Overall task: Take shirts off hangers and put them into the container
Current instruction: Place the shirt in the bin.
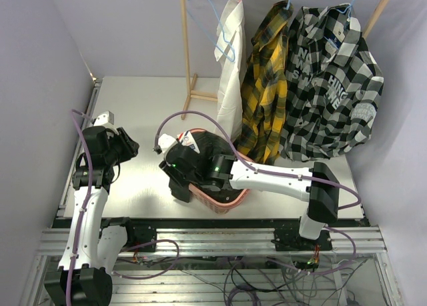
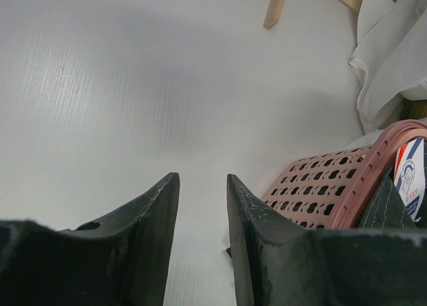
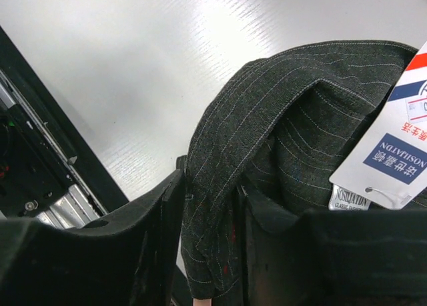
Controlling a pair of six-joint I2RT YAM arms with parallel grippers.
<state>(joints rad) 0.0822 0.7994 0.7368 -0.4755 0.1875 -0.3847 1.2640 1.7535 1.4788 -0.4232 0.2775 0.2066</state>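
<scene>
The salmon-pink container [image 1: 228, 203] stands near the table's front, with the dark pinstriped shirt [image 1: 210, 146] heaped in it. My right gripper [image 1: 175, 176] hangs at the basket's left end. In the right wrist view its jaws [image 3: 210, 179] are part open around a fold of the pinstriped shirt [image 3: 287, 99], beside a white tag [image 3: 393, 153]. My left gripper [image 1: 130, 146] is left of the basket; its jaws [image 2: 203, 179] are open over bare table, with the container [image 2: 320, 179] to their right. The white shirt [image 1: 230, 66] hangs on a pink hanger, the yellow plaid shirt [image 1: 267, 86] and checked shirt [image 1: 330, 86] on light blue hangers [image 1: 347, 9].
A wooden rack [image 1: 188, 46] stands at the back of the table, one foot showing in the left wrist view [image 2: 275, 7]. A bare light blue hanger [image 1: 212, 16] hangs left of the white shirt. Purple walls close in on both sides. A black rail [image 3: 40, 119] runs along the table's front edge.
</scene>
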